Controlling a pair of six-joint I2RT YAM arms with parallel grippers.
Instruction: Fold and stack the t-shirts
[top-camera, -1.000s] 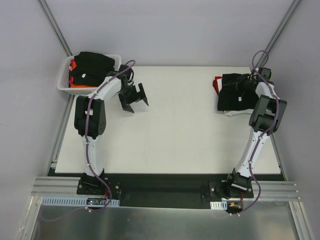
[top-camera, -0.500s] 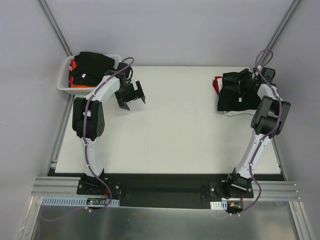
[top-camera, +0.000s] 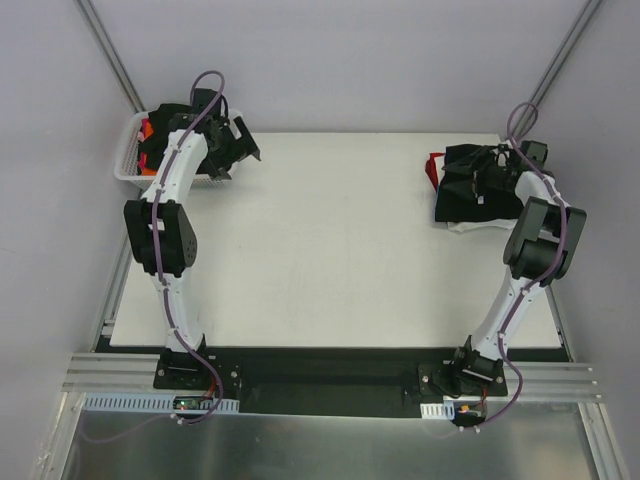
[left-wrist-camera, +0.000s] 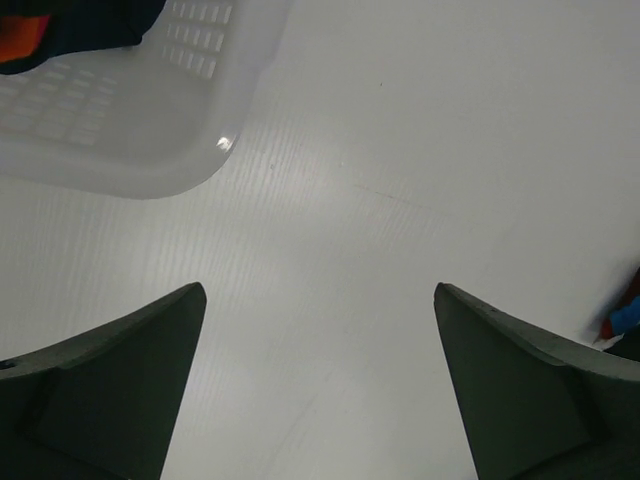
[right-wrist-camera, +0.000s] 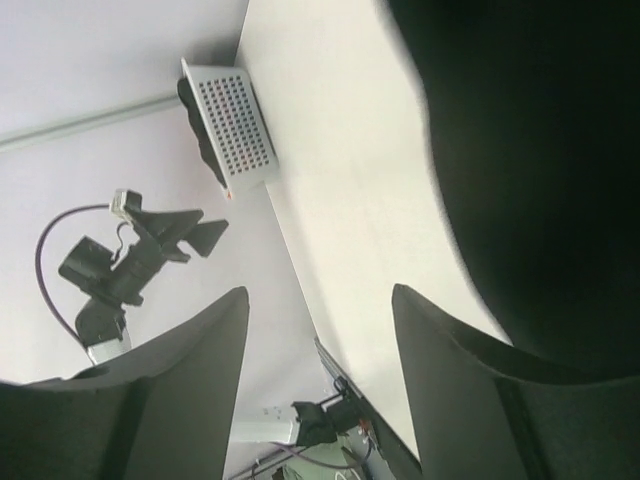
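White tabletop (top-camera: 340, 260), plain grey walls (top-camera: 340, 60) w/ diag. corner struts (top-camera: 110, 55); alu rail (top-camera: 100, 372) near edge.

White arms (top-camera: 176, 310), black joints (top-camera: 160, 240), purple cables (top-camera: 207, 74)

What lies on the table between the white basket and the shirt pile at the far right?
Only bare tabletop, seen in the top view; the open left gripper hangs by the basket.
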